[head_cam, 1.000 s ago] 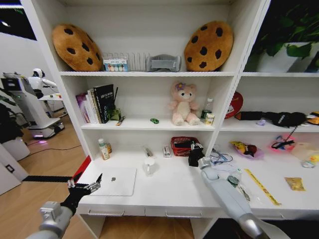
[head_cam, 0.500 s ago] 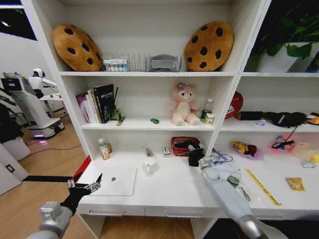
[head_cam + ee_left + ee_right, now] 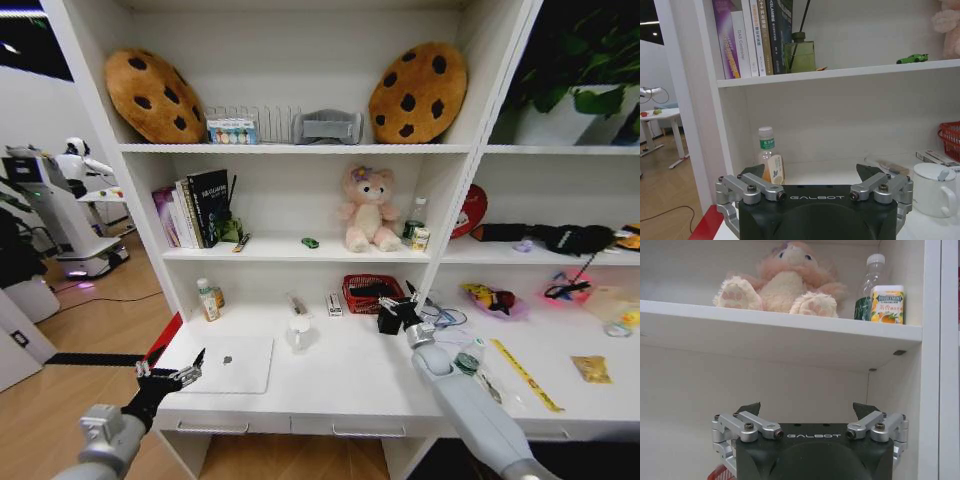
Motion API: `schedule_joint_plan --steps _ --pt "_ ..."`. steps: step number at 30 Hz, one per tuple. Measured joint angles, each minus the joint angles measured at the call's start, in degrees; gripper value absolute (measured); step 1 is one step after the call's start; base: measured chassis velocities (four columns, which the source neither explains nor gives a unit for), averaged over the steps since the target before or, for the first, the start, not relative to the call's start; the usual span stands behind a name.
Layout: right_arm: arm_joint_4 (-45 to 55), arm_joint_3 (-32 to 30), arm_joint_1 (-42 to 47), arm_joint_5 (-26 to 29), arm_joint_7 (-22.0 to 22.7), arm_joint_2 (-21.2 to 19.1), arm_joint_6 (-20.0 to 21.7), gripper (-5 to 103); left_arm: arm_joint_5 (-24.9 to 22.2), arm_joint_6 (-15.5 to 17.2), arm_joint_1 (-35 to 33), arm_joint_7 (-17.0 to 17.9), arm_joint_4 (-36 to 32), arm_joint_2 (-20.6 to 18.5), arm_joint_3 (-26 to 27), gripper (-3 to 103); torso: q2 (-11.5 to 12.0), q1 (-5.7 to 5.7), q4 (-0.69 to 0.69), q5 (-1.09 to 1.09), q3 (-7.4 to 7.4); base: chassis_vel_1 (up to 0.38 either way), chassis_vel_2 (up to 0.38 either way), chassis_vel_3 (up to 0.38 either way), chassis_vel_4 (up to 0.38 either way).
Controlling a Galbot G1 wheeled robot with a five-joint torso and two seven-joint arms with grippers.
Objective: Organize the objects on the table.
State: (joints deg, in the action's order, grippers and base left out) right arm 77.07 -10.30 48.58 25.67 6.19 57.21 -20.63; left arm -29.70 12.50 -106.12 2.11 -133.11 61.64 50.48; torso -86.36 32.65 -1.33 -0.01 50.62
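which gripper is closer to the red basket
Right. The right gripper hangs open just in front of the red mesh basket; the left gripper hangs open off the desk's front-left corner.

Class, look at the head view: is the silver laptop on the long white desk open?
No. The silver laptop lies closed and flat on the long white desk, its lid facing up.

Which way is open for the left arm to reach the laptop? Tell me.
Probably yes, from the front: the left gripper hangs open off the table's front left corner, beside the laptop, and nothing lies between them.
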Motion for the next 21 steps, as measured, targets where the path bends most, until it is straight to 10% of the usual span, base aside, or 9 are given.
schedule_joint_plan --steps 21 --pt "-5.02 6.38 -8.17 -4.83 3.6 2.7 19.13 100 0.0 0.0 0.0 0.0 0.0 0.0 0.0 100 0.0 0.01 0.0 0.0 0.0 0.0 0.0 0.0 0.0"
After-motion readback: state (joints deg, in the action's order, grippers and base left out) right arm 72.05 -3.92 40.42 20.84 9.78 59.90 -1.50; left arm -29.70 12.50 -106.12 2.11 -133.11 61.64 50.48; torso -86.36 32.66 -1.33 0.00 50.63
